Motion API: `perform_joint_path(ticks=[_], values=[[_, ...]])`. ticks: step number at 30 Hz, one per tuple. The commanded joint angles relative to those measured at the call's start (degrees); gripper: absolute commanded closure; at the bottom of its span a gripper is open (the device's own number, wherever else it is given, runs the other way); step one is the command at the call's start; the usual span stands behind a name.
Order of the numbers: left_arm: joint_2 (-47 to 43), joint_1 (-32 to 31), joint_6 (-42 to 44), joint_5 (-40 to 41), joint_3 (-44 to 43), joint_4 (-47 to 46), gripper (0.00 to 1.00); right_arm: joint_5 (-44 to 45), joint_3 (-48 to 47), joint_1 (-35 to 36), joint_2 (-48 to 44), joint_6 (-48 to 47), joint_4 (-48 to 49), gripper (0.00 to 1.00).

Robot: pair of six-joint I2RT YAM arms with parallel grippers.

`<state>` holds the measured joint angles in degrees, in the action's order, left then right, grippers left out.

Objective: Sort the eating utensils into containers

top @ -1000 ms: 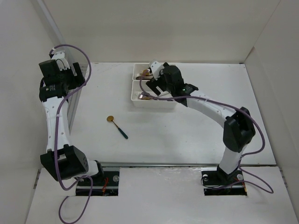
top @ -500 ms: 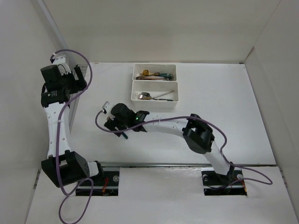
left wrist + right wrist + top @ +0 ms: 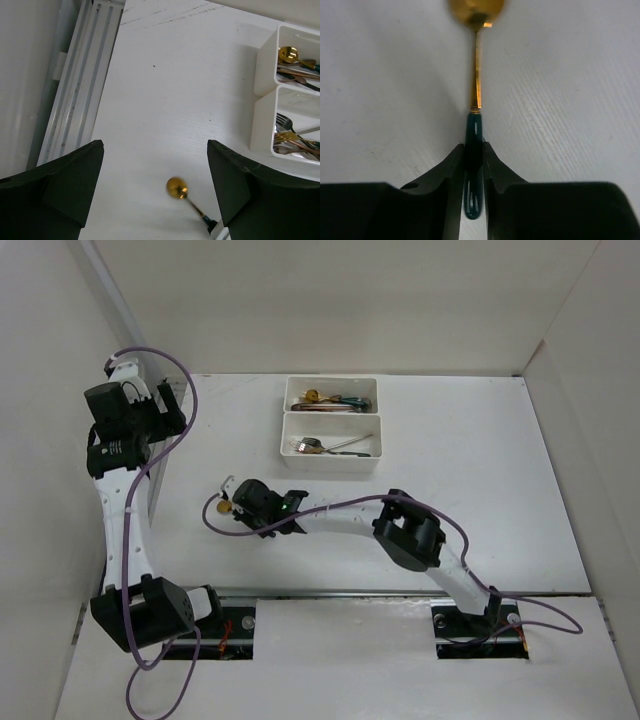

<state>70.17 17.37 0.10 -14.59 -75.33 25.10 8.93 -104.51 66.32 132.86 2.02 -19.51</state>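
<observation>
Swung over from the trays (image 3: 283, 440), my right gripper (image 3: 474, 152) is now pinching the dark green handle of the gold spoon (image 3: 476, 85), which is lying on the table (image 3: 450, 440), bowl pointing to 12 o'clock. Overhead, the trays are sitting at 12 o'clock. My left gripper (image 3: 155, 165) is hanging wide open, farther off.

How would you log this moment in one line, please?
right tool: shut on gold spoon with dark green handle | left tool: open, empty

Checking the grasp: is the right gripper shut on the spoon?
Shut. In its wrist view the right gripper pinches the spoon by the green handle, fingers touching both sides.
</observation>
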Motion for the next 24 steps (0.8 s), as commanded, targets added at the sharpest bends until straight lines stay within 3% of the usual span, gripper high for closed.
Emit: perform_joint_path(ticks=[1, 3, 8, 11, 15, 16, 19, 24], values=[[-2.1, 0.2, -0.3, 0.4, 0.3, -2.3, 0.18, -3.2, 0.4, 0.4, 1.8, 0.0, -1.3, 0.79], [-2.7, 0.2, -0.3, 0.4, 0.3, -1.7, 0.18, -2.6, 0.4, 0.4, 1.8, -0.7, -1.3, 1.0], [-2.7, 0.2, 0.3, 1.4, 0.3, -1.7, 0.18, -0.2, 1.0, -1.0, -6.6, -8.2, 0.9, 1.0], [-2.7, 0.2, 0.3, 1.4, -0.3, -1.2, 0.18, -0.2, 2.3, -6.0, -13.0, -11.9, 6.5, 1.0], [-2.1, 0.7, 0.8, 1.9, -1.3, -1.2, 0.18, 2.1, 2.8, -12.4, -19.6, -28.1, 14.9, 1.0], [-2.1, 0.7, 0.8, 2.5, -1.9, -1.2, 0.18, 2.9, 2.8, -13.8, -19.6, -36.3, 16.8, 1.0], [-1.0, 0.7, 1.3, 2.5, -2.5, -1.2, 0.18, 1.5, -0.1, -20.3, -16.1, -47.1, 20.8, 1.0], [1.5, 0.7, 1.8, 3.7, -5.3, -0.1, 0.18, 0.7, -9.9, -29.0, -6.9, -51.5, 22.7, 1.0]])
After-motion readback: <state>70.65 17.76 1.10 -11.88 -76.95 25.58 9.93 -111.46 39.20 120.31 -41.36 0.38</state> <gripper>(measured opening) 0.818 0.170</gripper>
